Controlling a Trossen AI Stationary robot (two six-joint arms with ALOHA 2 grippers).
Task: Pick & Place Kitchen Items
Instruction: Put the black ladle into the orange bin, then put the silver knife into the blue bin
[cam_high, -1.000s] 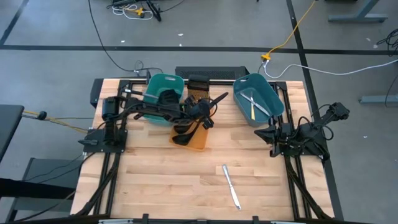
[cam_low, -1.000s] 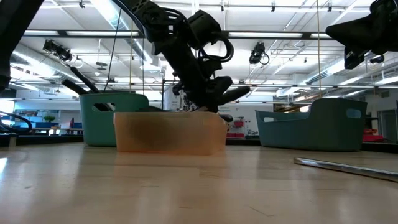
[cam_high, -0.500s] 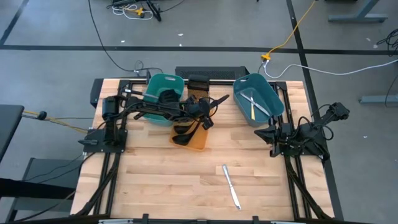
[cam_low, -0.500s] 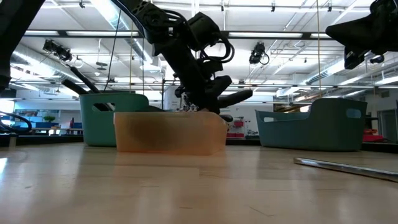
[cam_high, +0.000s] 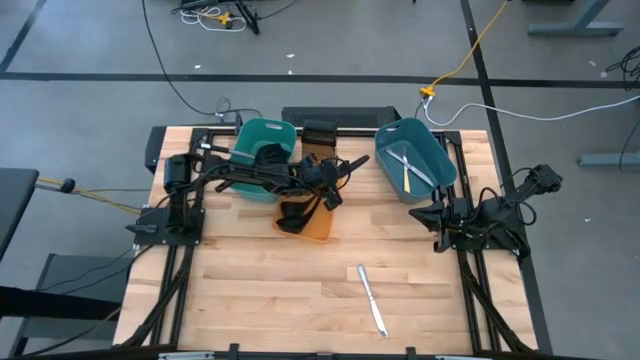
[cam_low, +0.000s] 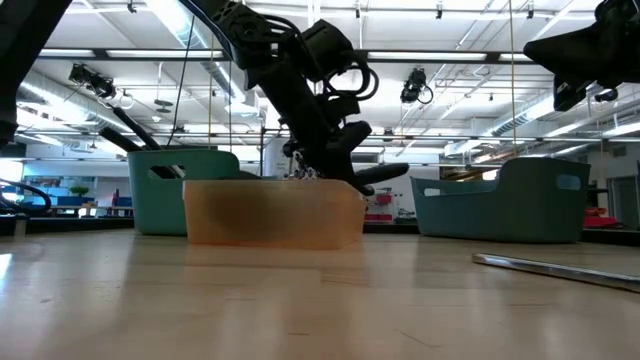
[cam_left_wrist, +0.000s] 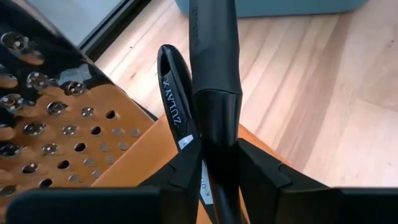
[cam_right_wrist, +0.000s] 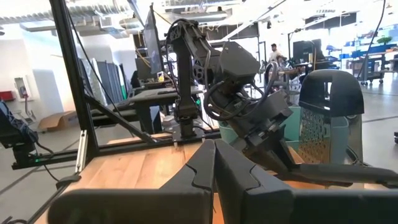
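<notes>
My left gripper (cam_high: 322, 182) hangs over the orange tub (cam_high: 319, 230) at mid-table, shut on a black plastic utensil (cam_left_wrist: 213, 68). The utensil's free end (cam_high: 352, 160) points toward the table's far right. Other black utensils (cam_high: 292, 212) lie in the orange tub. One marked ZULAY (cam_left_wrist: 174, 99) lies beside the held one. A silver knife (cam_high: 372, 298) lies flat on the table near the front. My right gripper (cam_right_wrist: 214, 163) is shut and empty at the table's right edge (cam_high: 438, 215). My left gripper pinches the black utensil's handle (cam_left_wrist: 217, 127) between its two fingers (cam_left_wrist: 186, 168), which lie along it. The handle runs on past the fingers, slanting slightly up over the orange tub's rim (cam_low: 385, 172). The utensil's other end is hidden behind the gripper.
A teal tub (cam_high: 250, 135) stands at the far left of centre. A blue-grey tub (cam_high: 436, 160) holding knives (cam_high: 407, 166) stands at the far right. A perforated metal grater (cam_left_wrist: 43, 106) stands by the orange tub. Bare wood lies around the silver knife.
My left gripper has sunk a little toward the orange tub and tipped. The held utensil's free end has dropped from slanting upward to about level with the tub's rim.
</notes>
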